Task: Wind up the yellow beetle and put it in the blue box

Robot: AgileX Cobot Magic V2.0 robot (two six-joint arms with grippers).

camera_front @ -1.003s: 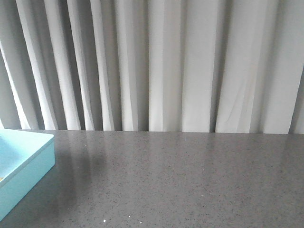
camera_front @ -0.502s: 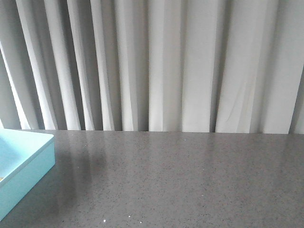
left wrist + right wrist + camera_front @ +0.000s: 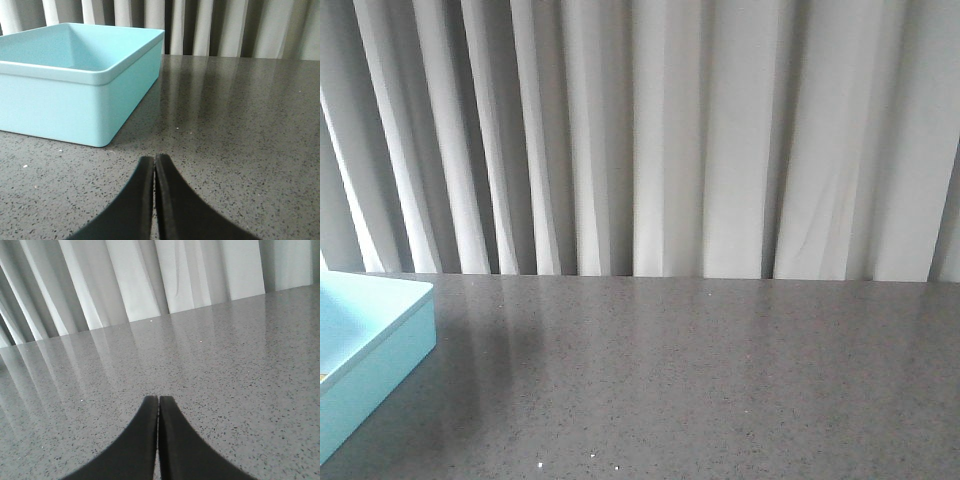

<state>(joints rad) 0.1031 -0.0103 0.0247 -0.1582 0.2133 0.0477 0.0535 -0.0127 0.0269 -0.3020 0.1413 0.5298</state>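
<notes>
The blue box (image 3: 370,345) sits at the table's left edge in the front view, only its right corner showing. In the left wrist view the blue box (image 3: 75,85) stands ahead and to one side of my left gripper (image 3: 154,159), whose black fingers are shut together with nothing between them, low over the table. My right gripper (image 3: 158,400) is also shut and empty, over bare grey tabletop. The yellow beetle is out of view in every frame. Neither arm shows in the front view.
A grey speckled tabletop (image 3: 700,380) stretches out to the white pleated curtains (image 3: 670,140) behind it. Something pale lies inside the box at the frame's left edge (image 3: 324,377); what it is I cannot tell.
</notes>
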